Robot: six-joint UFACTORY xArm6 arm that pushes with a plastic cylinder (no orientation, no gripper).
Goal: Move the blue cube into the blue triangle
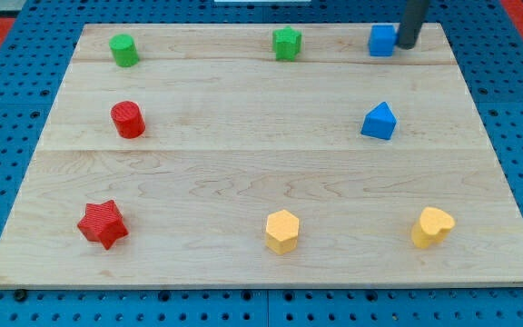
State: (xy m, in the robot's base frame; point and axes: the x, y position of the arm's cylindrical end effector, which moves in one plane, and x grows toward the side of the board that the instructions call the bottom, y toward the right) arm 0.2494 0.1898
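The blue cube (pixel 381 41) sits near the view's top right on the wooden board (pixel 243 173). The blue triangle (pixel 379 122) lies below it, a gap of bare wood between them. My tip (pixel 407 44) is the lower end of the dark rod. It stands just right of the blue cube, touching or almost touching its right side.
A green cylinder (pixel 123 50) and a green star-like block (pixel 287 43) lie along the top. A red cylinder (pixel 128 119) and a red star (pixel 103 224) are at the left. A yellow hexagon (pixel 282 231) and a yellow heart (pixel 432 226) lie along the bottom.
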